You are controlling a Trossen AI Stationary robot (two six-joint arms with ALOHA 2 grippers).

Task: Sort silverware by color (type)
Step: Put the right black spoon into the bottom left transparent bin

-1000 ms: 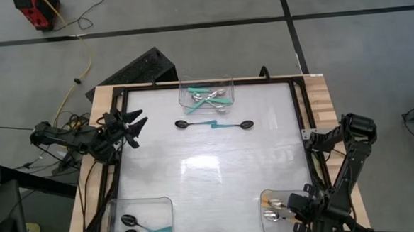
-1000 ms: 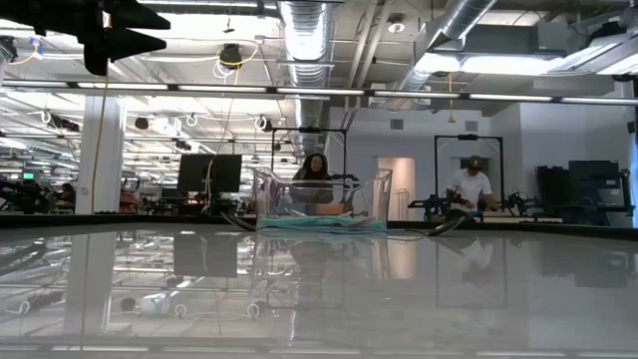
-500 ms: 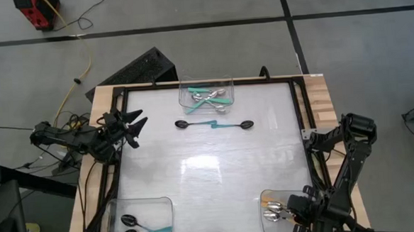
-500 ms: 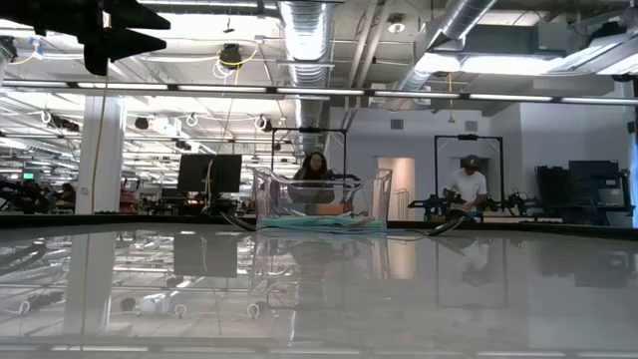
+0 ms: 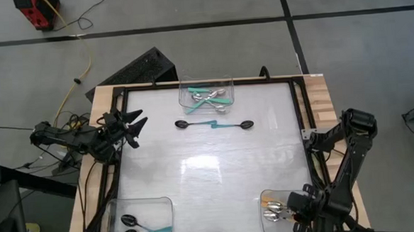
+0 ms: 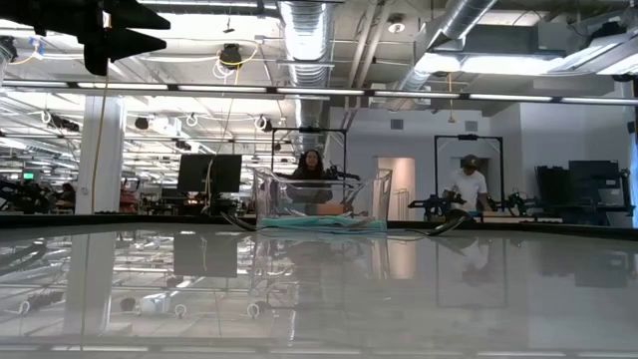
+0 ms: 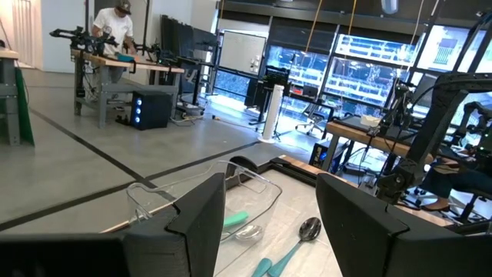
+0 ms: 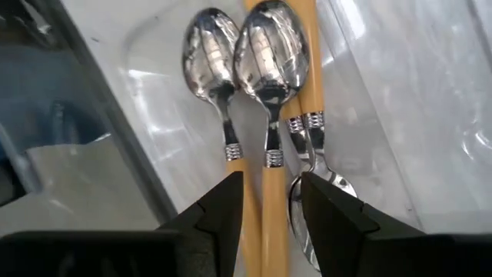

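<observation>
Four orange-handled spoons [image 8: 269, 54] lie in the clear bin [image 5: 268, 198] at the table's near right corner. My right gripper [image 8: 270, 185] hangs open just above them, pointing down, one finger on each side of an orange handle without touching it. Two black-bowled teal spoons [image 5: 214, 124] lie end to end on the table, just in front of the far bin [image 5: 205, 82], which holds silver-bowled teal spoons. The near left bin [image 5: 140, 202] holds two black-bowled spoons [image 5: 131, 226]. At the table's left edge, my left gripper [image 5: 135, 127] waits open and level.
A black frame [image 5: 205, 83] runs around the white table top. The middle of the table is bare and glossy. The left wrist view shows the far bin [image 7: 154, 196] and one loose spoon [image 7: 309, 228]. People sit at benches in the room beyond.
</observation>
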